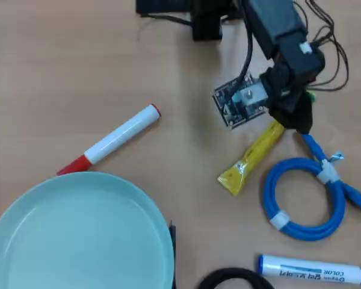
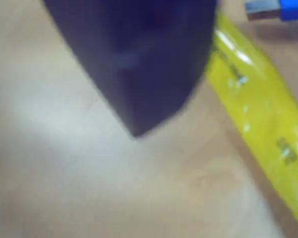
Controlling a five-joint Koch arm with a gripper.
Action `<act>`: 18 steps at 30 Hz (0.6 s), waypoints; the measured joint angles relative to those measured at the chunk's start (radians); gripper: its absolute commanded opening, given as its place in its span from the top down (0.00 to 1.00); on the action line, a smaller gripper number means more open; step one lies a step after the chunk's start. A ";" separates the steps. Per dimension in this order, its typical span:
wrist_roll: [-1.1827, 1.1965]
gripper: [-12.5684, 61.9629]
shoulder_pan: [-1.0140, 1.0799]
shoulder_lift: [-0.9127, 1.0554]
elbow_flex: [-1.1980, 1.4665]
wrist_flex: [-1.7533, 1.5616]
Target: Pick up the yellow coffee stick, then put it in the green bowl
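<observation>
The yellow coffee stick (image 1: 253,158) lies slanted on the tabletop (image 1: 186,180), its top end under the dark tool (image 1: 295,123), and I cannot tell if the tool is open or closed, while the green bowl (image 1: 78,235) sits well apart at the lower left in the overhead view.

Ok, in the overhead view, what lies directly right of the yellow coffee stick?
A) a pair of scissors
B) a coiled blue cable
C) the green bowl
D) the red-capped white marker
B: the coiled blue cable lies just right of the yellow coffee stick.
</observation>
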 measured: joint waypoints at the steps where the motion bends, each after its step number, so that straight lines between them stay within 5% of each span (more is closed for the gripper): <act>1: 0.017 0.08 0.000 -0.021 -0.018 0.000; 18: 0.140 0.09 0.003 -0.187 -0.081 0.000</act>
